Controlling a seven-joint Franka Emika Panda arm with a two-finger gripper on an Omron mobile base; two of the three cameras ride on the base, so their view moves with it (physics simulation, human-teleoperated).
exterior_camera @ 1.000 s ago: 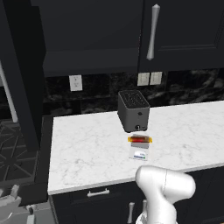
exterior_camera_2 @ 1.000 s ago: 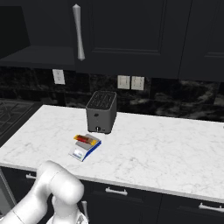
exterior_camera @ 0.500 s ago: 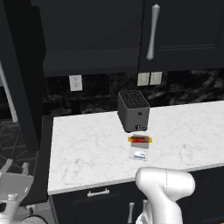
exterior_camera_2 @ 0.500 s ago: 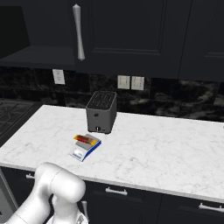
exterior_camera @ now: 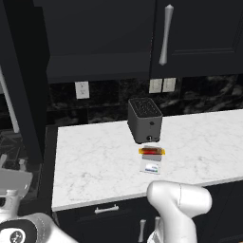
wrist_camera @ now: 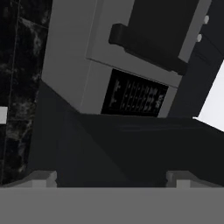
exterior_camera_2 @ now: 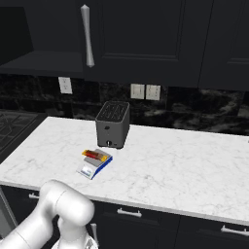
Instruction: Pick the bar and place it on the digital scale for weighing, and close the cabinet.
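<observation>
On the digital scale lies the bar.

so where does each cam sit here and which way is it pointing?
Left base view: behind-left of the arm, facing forward-down at the counter; white arm at lower right.
Right base view: behind-right, same counter; arm at lower left.
Hand view: on the hand, tilted, facing a grey appliance.
Both base views share the toaster, the bar on the digital scale, and the cabinet.
</observation>
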